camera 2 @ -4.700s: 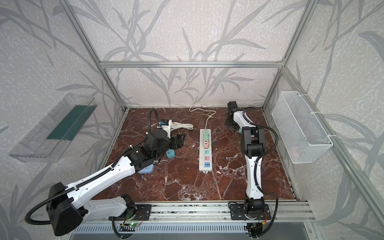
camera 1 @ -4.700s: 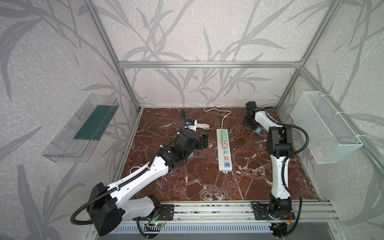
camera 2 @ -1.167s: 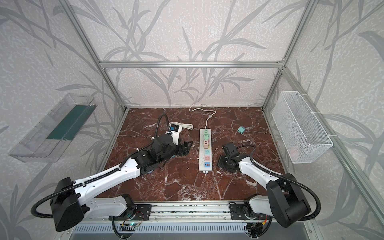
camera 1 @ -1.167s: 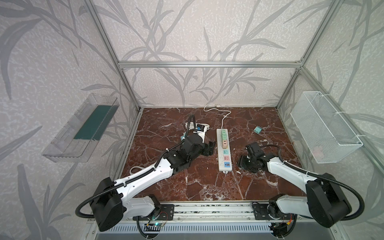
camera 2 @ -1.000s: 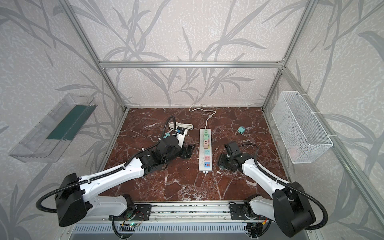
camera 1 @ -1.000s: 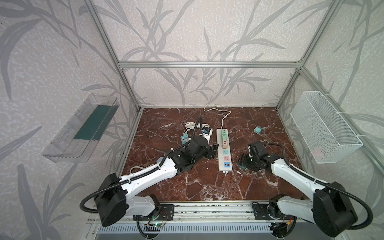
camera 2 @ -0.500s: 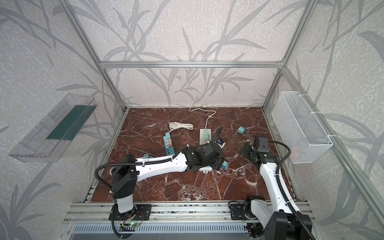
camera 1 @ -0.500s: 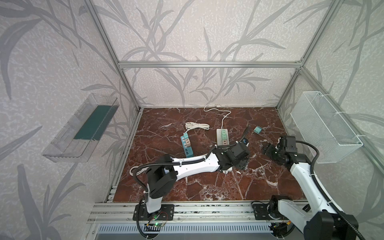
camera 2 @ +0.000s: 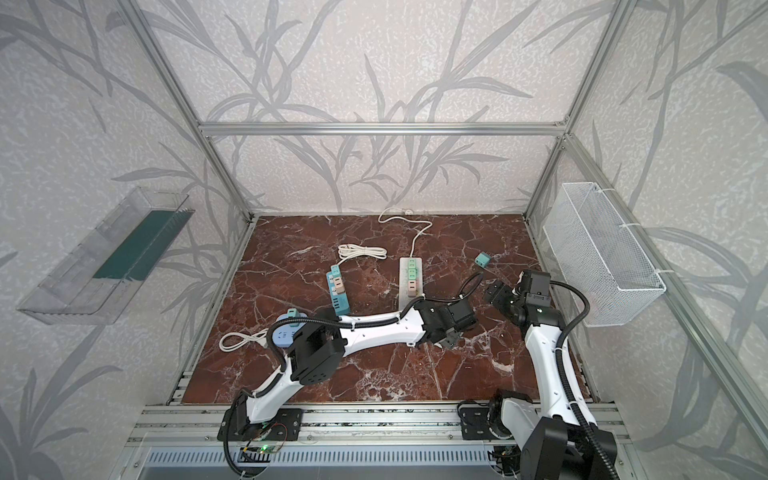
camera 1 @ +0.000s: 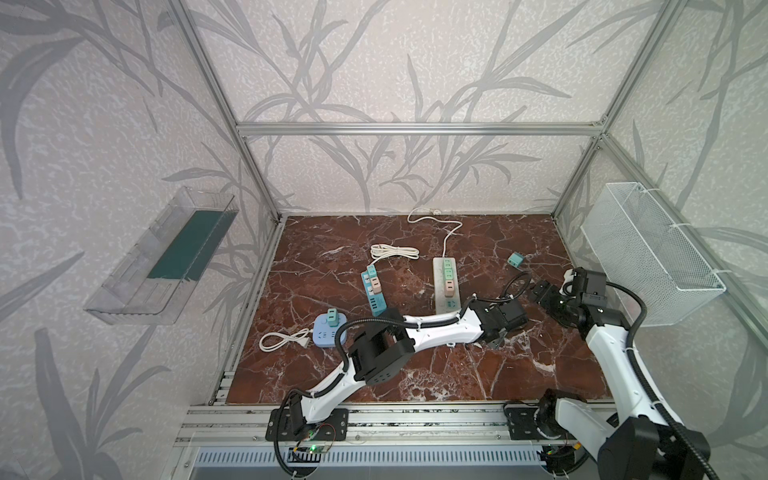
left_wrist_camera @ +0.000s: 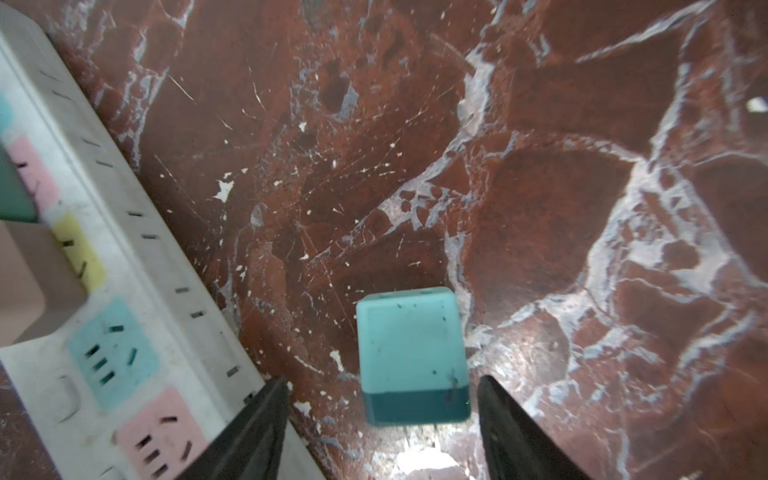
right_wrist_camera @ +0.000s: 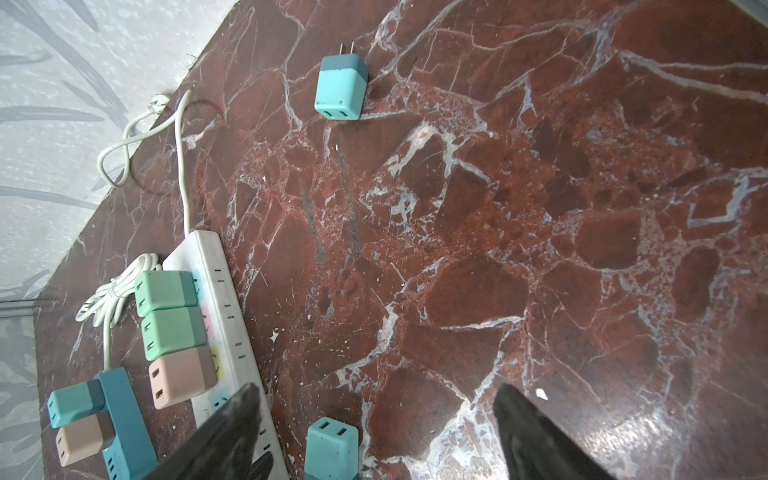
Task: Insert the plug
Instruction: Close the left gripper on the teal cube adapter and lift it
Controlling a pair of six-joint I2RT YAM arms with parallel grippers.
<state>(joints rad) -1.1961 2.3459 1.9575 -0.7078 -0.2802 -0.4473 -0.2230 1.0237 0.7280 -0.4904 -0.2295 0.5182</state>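
leaf-patterned grey walls [camera 1: 415, 62], red-brown marble floor [camera 1: 478, 374], aluminium frame [camera 1: 415, 129], clear shelf [camera 1: 124, 299] left, wire basket [camera 1: 648, 257] right

A cube-shaped teal plug [left_wrist_camera: 411, 353] with a darker band at one end lies on red-brown, white-veined marble [left_wrist_camera: 540, 208] between the two dark fingers [left_wrist_camera: 257, 428] of the left gripper [left_wrist_camera: 382, 381], touching neither, just beside a diagonal white power strip [left_wrist_camera: 166, 299] with pale blue, pink and yellow sockets, one holding a beige plug [left_wrist_camera: 29, 282].
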